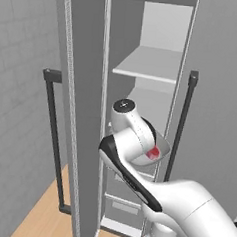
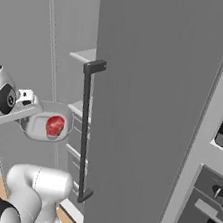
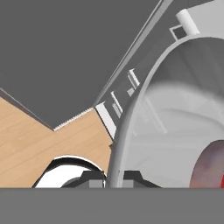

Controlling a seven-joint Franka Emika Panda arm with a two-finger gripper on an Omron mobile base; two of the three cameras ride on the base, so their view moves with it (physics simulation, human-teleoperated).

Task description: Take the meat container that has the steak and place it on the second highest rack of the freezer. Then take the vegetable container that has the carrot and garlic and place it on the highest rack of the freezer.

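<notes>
Container (image 2: 45, 122) with steak (image 2: 55, 125) hangs in front of the open freezer (image 1: 142, 92), below the racks, pinched at its thin rim by the closed end effector (image 3: 114, 178). Looks rigid and light, probably smooth-walled, so likely to pivot or slip from an edge grip if tilted. Best kept level, held at the rim away from the meat.
</notes>
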